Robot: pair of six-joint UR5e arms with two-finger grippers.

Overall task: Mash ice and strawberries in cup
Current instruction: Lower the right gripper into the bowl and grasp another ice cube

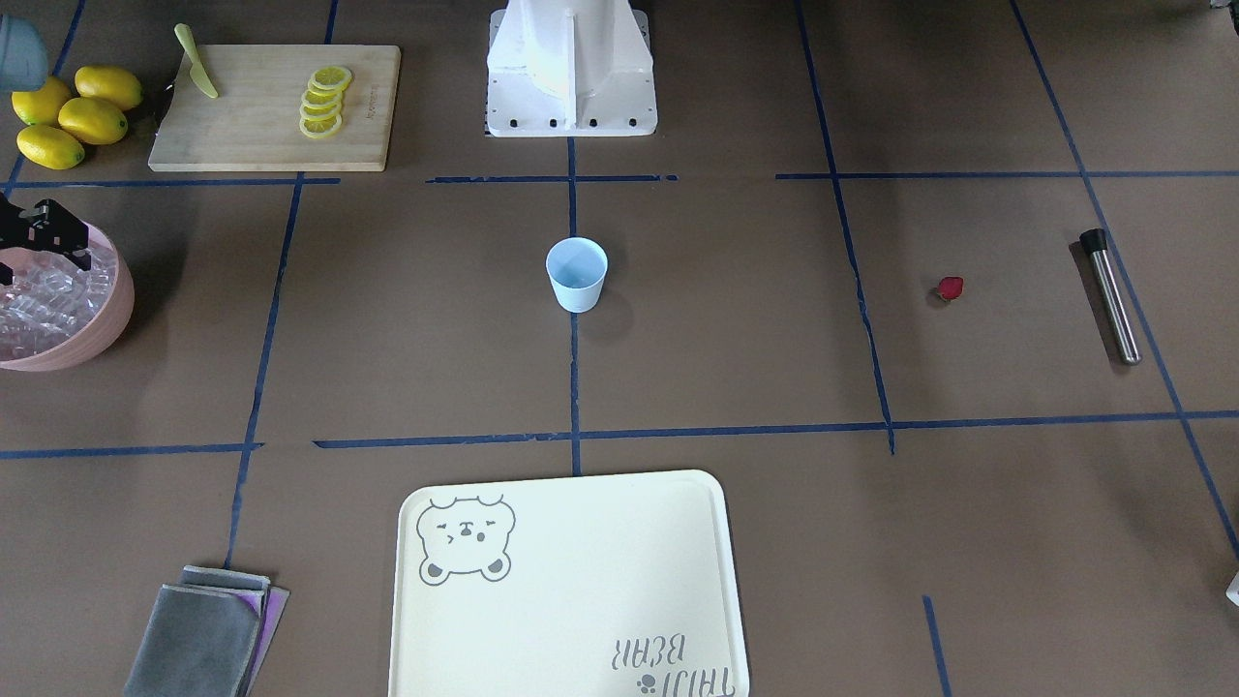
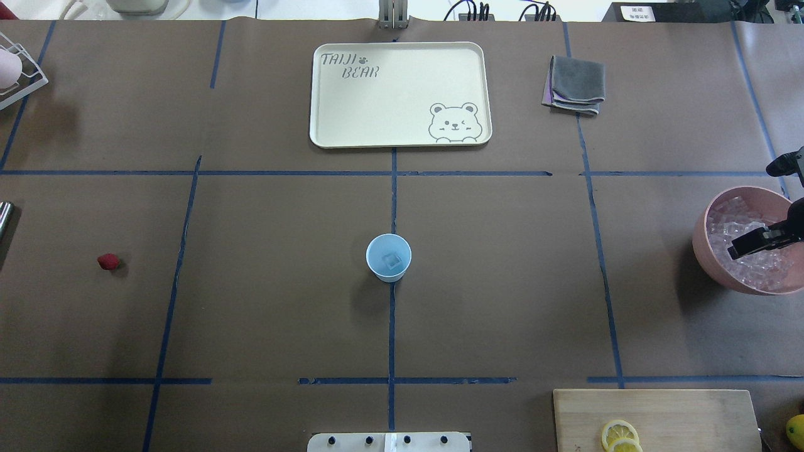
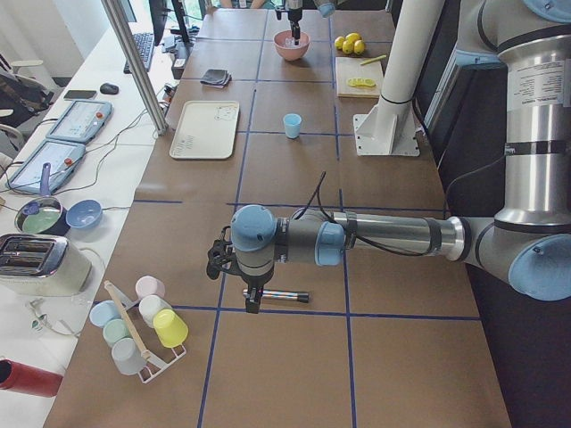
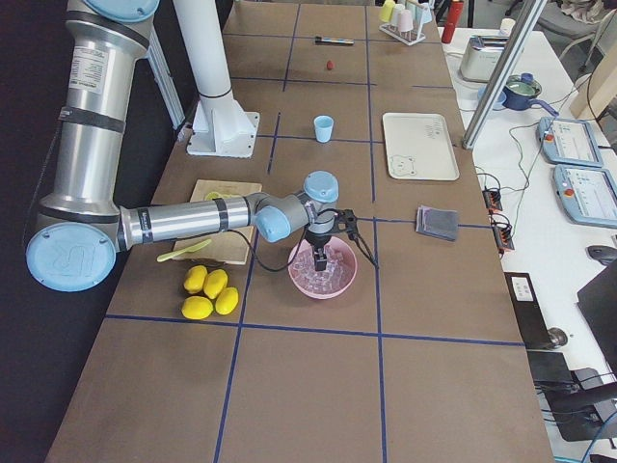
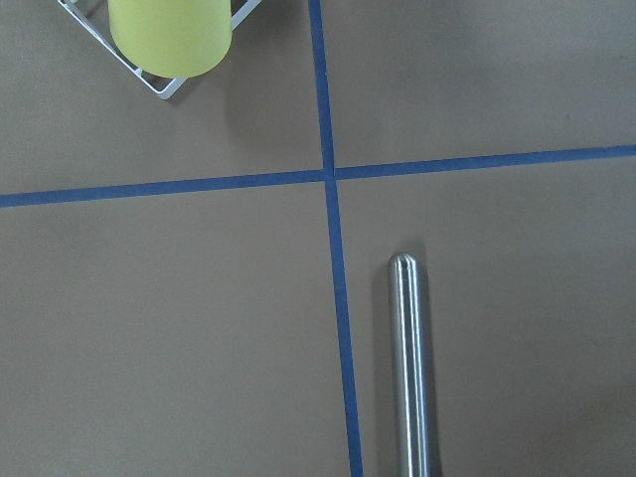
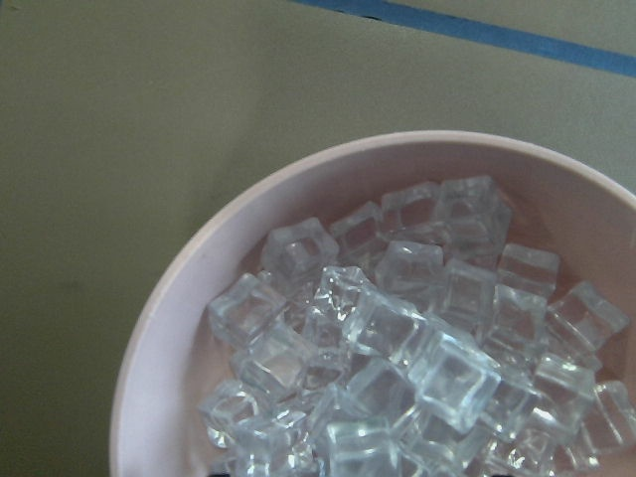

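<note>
**One cube in the cup, berry out on the table**

Seen from over the robot's shoulders, the nearest thing is a pale wooden cutting board (image 2: 691,414). It lies nearer the robot than the cup and off to the cup's right, with round yellow lemon slices (image 2: 619,434) on it.

The small pale blue plastic cup (image 2: 389,257) stands upright at mid-table on a blue tape line, with one clear cube in its bottom. Well to the cup's left, the small red strawberry (image 2: 108,262) lies alone on the brown table (image 2: 264,301). Further left lies a slim steel rod with a black end (image 1: 1111,295). The left claw (image 3: 252,303) hangs over that rod, and I cannot tell whether it is parted or closed.

Well to the cup's right sits a large pink round bowl (image 2: 702,242) heaped with small clear glassy ice cubes (image 6: 397,338). The right claw (image 2: 754,210) hangs over the heap, fingers spread and gripping nothing.

Beyond the cup lies a cream rectangular tray with a bear drawing (image 2: 314,94). Folded grey cloths (image 2: 575,85) lie to the tray's right.
</note>
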